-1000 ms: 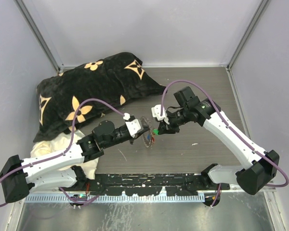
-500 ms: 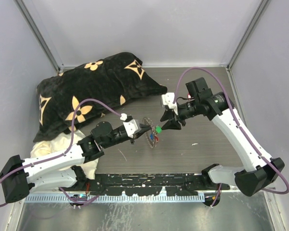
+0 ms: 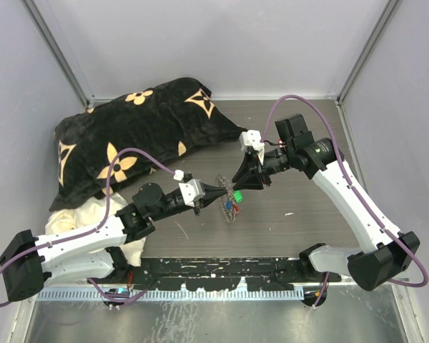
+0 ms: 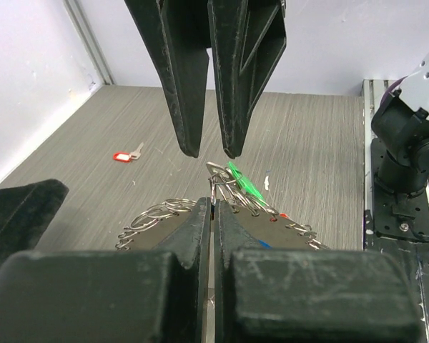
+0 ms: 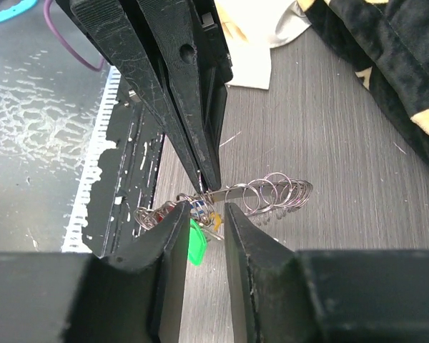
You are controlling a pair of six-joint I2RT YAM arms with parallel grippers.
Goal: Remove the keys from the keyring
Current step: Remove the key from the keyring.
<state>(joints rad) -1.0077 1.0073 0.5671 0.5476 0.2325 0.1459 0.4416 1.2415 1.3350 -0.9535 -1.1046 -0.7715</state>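
1. The left gripper (image 4: pixel 212 204) is pinched fully shut on the keyring (image 5: pixel 272 193) wire, near mid-table. The right gripper (image 5: pixel 204 211) is part open and holds nothing, its jaws just short of the bunched keys (image 5: pixel 195 243).
2. Risk: if the right jaws close on coil wire rather than a key head, the pull could spring the ring out of that thin pinch.
3. Bare table (image 3: pixel 307 214) lies open on the right side. The pillow (image 3: pixel 129 128) crowds the left.
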